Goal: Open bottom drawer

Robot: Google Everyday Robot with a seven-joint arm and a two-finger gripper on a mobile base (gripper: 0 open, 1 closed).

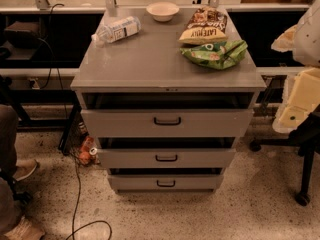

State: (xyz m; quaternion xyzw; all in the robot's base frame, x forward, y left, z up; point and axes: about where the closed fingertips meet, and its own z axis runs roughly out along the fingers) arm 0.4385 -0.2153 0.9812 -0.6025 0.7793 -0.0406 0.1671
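The bottom drawer (135, 182) likely wanted a straight pull by its handle (165, 183); the gripper (299, 100) hung far right, its state untellable.

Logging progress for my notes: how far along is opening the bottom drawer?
Nothing looks done: the bottom drawer seems pushed in. In hand: the gripper hangs at the right edge, apart from the cabinet. Left: reach the handle, grip, pull.

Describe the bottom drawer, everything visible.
Bottom drawer: grey metal-looking front, lowest and narrowest of three, small black loop handle at its centre. Level, facing the camera, a dark gap above it, just above the speckled floor. Nothing touches it; the tool hangs at the right edge, well away.
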